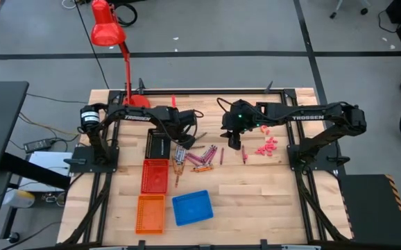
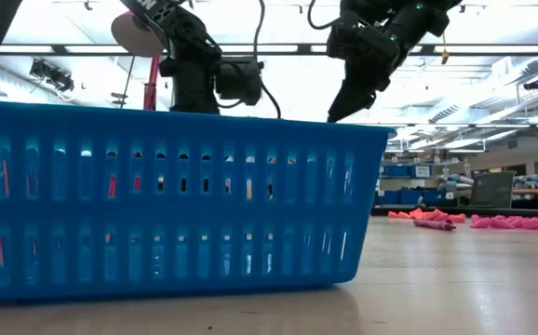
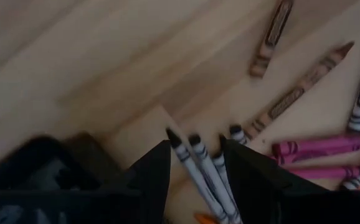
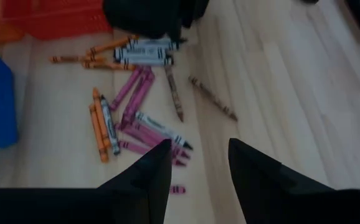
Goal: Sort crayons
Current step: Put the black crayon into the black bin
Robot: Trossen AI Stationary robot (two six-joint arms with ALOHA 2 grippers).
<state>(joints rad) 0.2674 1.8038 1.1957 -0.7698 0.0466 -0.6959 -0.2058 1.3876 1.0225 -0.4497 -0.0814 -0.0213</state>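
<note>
Crayons (image 1: 199, 158) lie loose on the wooden table's middle: magenta (image 4: 136, 93), orange (image 4: 99, 124), brown (image 4: 212, 98) and grey ones (image 4: 146, 53). My left gripper (image 1: 185, 144) is at the pile's left end, open, pointing down. Its fingers stand on either side of several grey, black-tipped crayons (image 3: 198, 165) that lie on the table. My right gripper (image 1: 234, 144) is open and empty, above the table just right of the pile, and looks down on it in the right wrist view (image 4: 198, 162). My left gripper's fingers (image 3: 152, 171) stand on either side of the grey crayons, coming from above. Whether they touch them, I cannot tell.
A black basket (image 1: 157, 144), a red one (image 1: 155, 175), an orange one (image 1: 150, 212) and a blue one (image 1: 192, 207) stand left of and in front of the pile. Small pink chunky bits (image 1: 266, 147) lie to the right. A red lamp (image 1: 110, 35) stands at the far left.
</note>
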